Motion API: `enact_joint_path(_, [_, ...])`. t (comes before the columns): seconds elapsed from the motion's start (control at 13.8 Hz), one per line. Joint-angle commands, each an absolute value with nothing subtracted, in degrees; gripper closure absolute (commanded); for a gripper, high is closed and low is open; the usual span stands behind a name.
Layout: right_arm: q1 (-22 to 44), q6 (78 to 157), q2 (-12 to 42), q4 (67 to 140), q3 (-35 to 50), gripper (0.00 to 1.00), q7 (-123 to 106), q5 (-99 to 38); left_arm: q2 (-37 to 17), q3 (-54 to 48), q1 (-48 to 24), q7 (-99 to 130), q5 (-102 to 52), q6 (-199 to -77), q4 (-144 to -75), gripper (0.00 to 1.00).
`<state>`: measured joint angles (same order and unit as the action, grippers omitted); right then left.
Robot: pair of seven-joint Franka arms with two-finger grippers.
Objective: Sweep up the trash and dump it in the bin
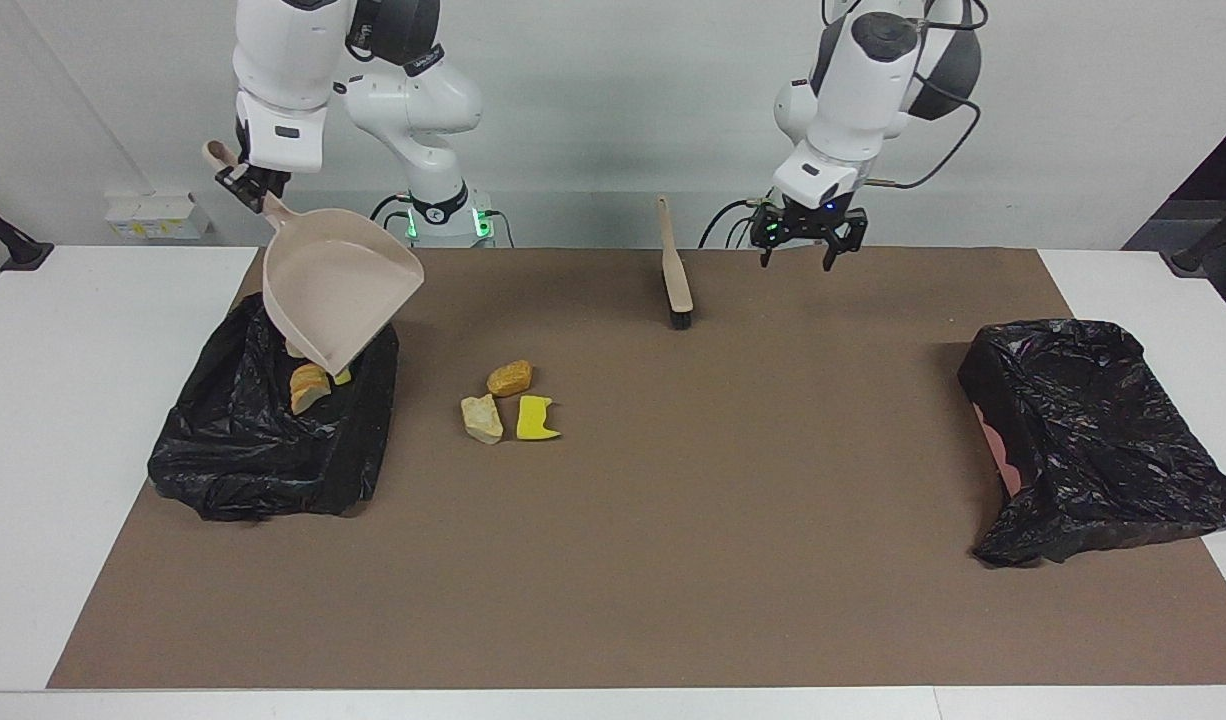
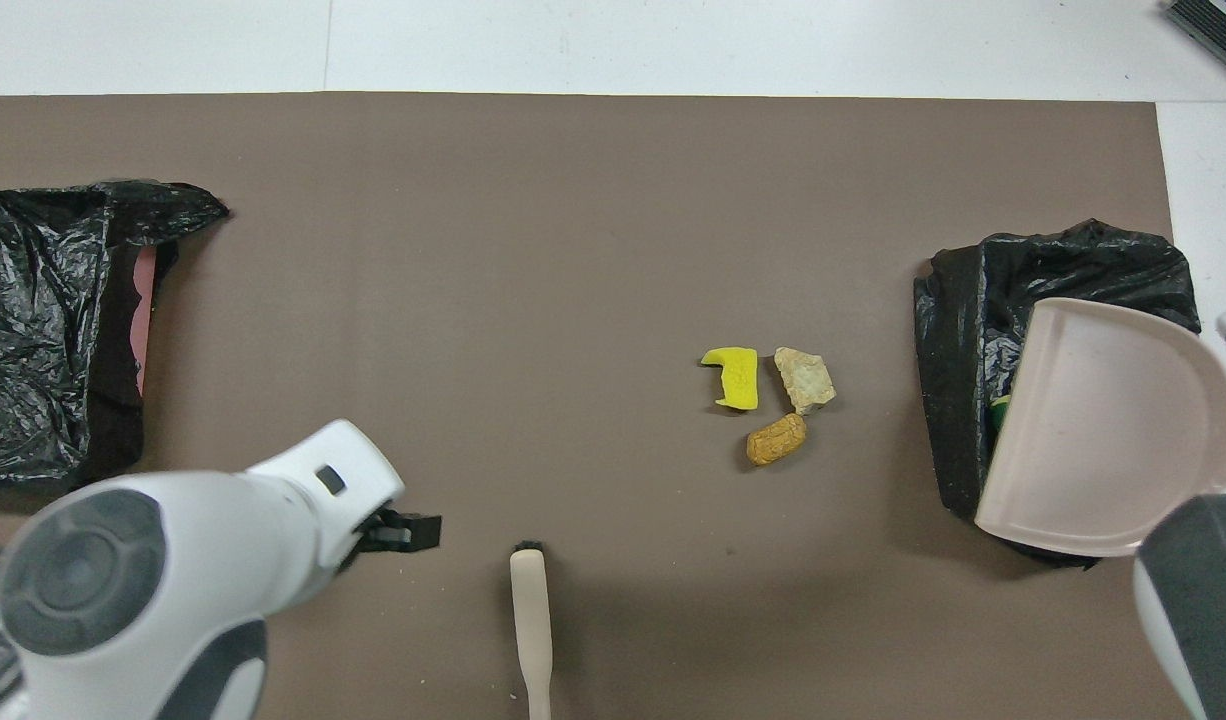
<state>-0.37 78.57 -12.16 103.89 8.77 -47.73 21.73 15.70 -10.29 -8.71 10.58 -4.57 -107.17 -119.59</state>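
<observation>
Presently three scraps of trash (image 1: 509,401) lie loose on the brown mat (image 1: 673,560), clustered near the black-lined bin (image 1: 263,450) at the right arm's end; other pieces already sit inside that bin. Judged light, soft, irregular: sponge and bread-like chunks that would roll or skid under a push, so better herded than pinched. Right gripper (image 1: 241,183) pinches the dustpan (image 1: 338,290) by its handle, pan raised and tilted over the bin, empty. Left gripper (image 1: 797,240) hangs with fingers spread, holding nothing, over the mat's robot-side edge. Brush (image 1: 675,262) lies untended beside it; best taken at the slim handle, bristles toward the scraps.
</observation>
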Motion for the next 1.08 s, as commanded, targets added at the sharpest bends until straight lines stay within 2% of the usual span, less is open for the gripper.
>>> enact_joint_path(0.0, [1.5, 78.7, -12.6, 104.9, 10.9, 1.00, -26.5, 13.1, 8.6, -4.3, -10.1, 5.1, -2.4, -100.0, -105.2, 0.00])
enact_joint_path(0.22, [8.8, 84.9, -8.9, 104.4, 11.3, 1.00, 1.1, 4.4, 6.3, -0.1, -9.9, -0.8, -2.2, -93.6, -95.4, 0.00])
enact_joint_path(0.36, [12.8, 89.4, -4.4, 103.7, 11.3, 1.00, 10.7, 1.1, 4.1, 1.0, -9.8, -3.7, -0.2, -89.7, -89.7, 0.00])
enact_joint_path(0.51, [16.1, 97.0, -0.5, 102.8, 11.4, 1.00, 18.6, -3.8, 1.5, 0.9, -9.8, -7.4, 4.2, -86.7, -85.1, 0.00])
enact_joint_path(0.65, [22.0, 102.0, 6.8, 98.8, 11.3, 1.00, 27.5, -3.7, 0.8, 0.8, -9.2, -8.6, 3.5, -86.3, -83.9, 0.00])
enact_joint_path(1.01, [29.0, 109.9, 24.7, 84.7, 11.3, 1.00, 38.3, -1.2, 0.8, 0.9, -6.8, -8.2, -2.9, -86.5, -84.0, 0.00])
